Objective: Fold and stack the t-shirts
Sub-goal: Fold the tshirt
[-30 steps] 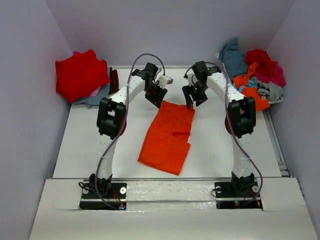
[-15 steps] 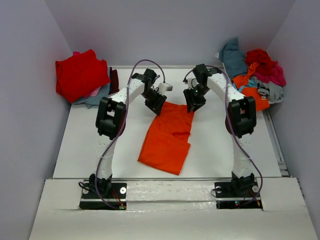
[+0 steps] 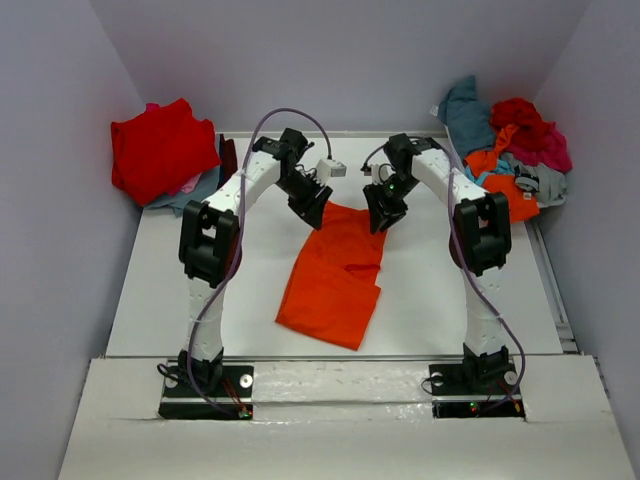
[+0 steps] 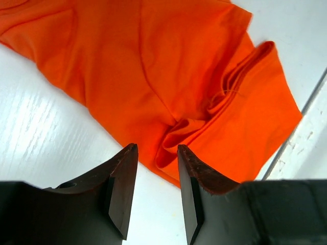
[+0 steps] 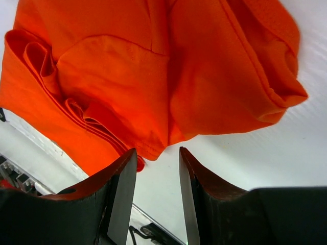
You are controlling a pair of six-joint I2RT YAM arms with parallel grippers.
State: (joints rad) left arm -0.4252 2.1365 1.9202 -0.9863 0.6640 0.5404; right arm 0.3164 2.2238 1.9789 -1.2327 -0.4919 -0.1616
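Observation:
A bright orange t-shirt (image 3: 335,275) lies partly folded on the white table, long and narrow, its near end toward the arms. My left gripper (image 3: 312,205) hovers at the shirt's far left corner, and my right gripper (image 3: 380,215) at its far right corner. In the left wrist view the open left gripper (image 4: 157,166) frames a rumpled orange fold (image 4: 173,138) and bare table. The right gripper (image 5: 157,161) stands open over bare table, with the shirt's hem (image 5: 153,148) just past its fingertips. Neither holds cloth.
A folded red t-shirt (image 3: 160,150) rests on grey and teal ones at the back left. A loose heap of t-shirts (image 3: 515,150) in red, magenta, orange, teal and grey fills the back right corner. A rail (image 3: 555,290) runs along the table's right edge.
My right gripper has moved left over the shirt's far right corner, and its jaws have narrowed. The left arm's elbow has swung left, while its gripper stays at the far left corner.

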